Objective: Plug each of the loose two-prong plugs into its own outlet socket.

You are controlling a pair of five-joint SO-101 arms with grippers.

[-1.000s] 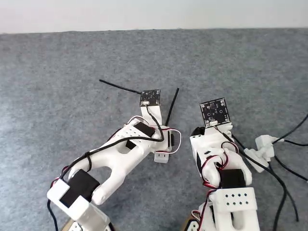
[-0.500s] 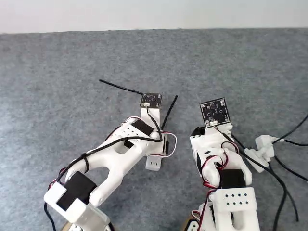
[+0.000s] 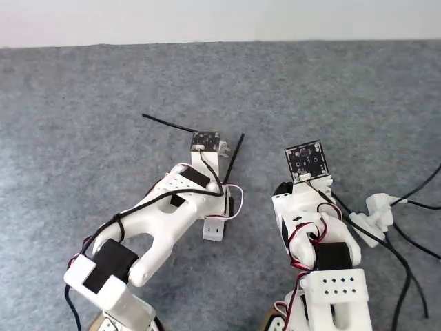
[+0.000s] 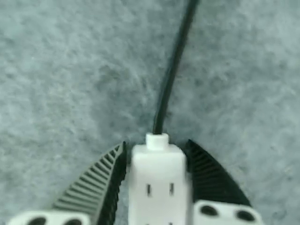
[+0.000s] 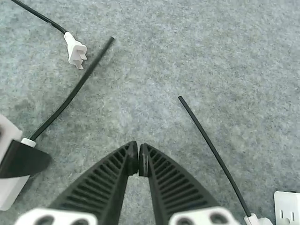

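My left gripper (image 4: 157, 145) is half open around a white outlet socket (image 4: 157, 178), its two slots facing the camera. The socket's black cord (image 4: 173, 70) trails away over the grey carpet. A loose white two-prong plug (image 5: 76, 50) lies on the carpet with its black cord (image 3: 169, 124) running off to the far left. My right gripper (image 5: 138, 145) is shut on nothing, low over bare carpet a short way to the right of the left gripper. A second white socket (image 5: 287, 207) lies at the end of another black cord (image 5: 211, 145).
White connector pieces (image 3: 375, 209) with several black cables (image 3: 406, 241) lie at the right, beside the right arm (image 3: 317, 234). The left arm (image 3: 165, 214) slants across the near middle. A pale wall (image 3: 220, 21) borders the carpet's far edge.
The left arm has drawn the socket a little to the left and towards the near side, and its cord end followed. The right arm has kept still.
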